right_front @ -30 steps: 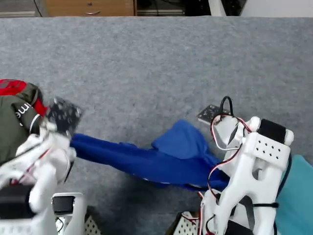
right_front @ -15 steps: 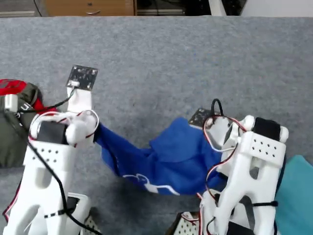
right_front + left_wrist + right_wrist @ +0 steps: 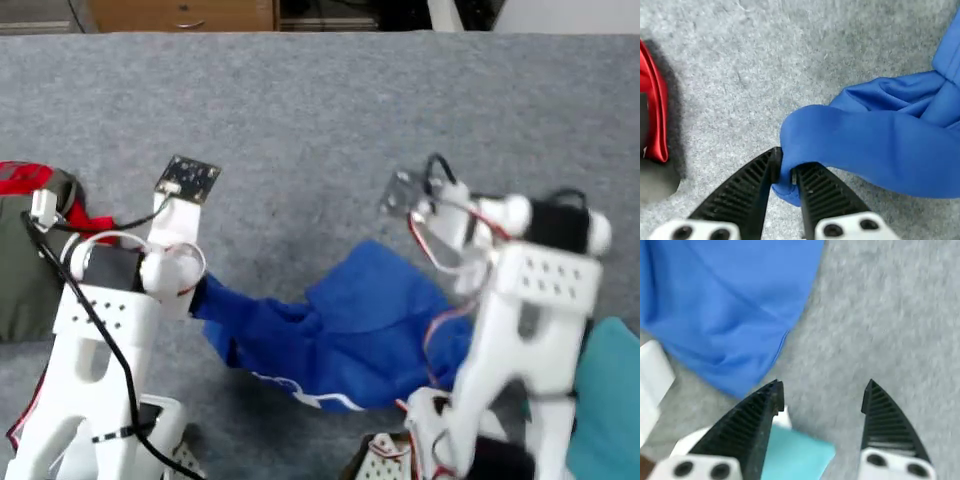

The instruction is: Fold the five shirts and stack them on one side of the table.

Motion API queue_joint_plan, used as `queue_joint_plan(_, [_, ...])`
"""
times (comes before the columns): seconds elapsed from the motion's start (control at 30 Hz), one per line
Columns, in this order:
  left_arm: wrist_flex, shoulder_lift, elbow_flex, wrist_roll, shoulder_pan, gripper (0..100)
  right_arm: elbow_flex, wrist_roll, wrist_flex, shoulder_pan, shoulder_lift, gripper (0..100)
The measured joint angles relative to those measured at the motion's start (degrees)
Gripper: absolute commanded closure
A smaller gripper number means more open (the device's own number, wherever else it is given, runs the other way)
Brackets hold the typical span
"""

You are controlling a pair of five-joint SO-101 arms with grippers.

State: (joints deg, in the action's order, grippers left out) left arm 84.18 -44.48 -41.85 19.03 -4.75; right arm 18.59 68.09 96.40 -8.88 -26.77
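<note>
A grey felt-covered bench lies under soft, even light. Behind its far edge stands a light-brown wooden drawer unit with a curved metal handle.

High camera looks steeply down across the counter from its near side. Wrist cameras sit close, peering past the left pincer and right pincer; all three share the blue shirt.

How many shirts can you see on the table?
5: blue shirt mid-table, teal shirt with a white shirt under it at the right edge, red shirt and green shirt at the left edge. More may be hidden.
</note>
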Motion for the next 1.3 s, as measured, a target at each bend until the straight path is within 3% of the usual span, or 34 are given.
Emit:
queue_joint_plan(0.2, [0.0, -7.2, -4.7, -2.7, 0.0, 98, -7.6, -9.1, -6.8, 10.2, 21.1, 73.8])
queue_joint_plan(0.4, [0.0, -14.0, -8.2, -3.4, 0.0, 98, -21.2, -14.2, -7.4, 15.4, 41.8, 73.8])
queue_joint_plan(0.73, [0.0, -15.2, -9.9, -3.4, 0.0, 98, -42.8, -18.1, -0.2, 20.7, 65.6, 73.8])
queue_joint_plan(1.13, [0.0, -15.2, -9.9, -3.4, 0.0, 98, -48.3, -20.2, 0.5, 20.7, 74.4, 74.0])
queue_joint_plan(1.3, [0.0, -15.2, -9.9, -3.4, 0.0, 98, -49.0, -20.4, 0.2, 20.7, 75.0, 85.6])
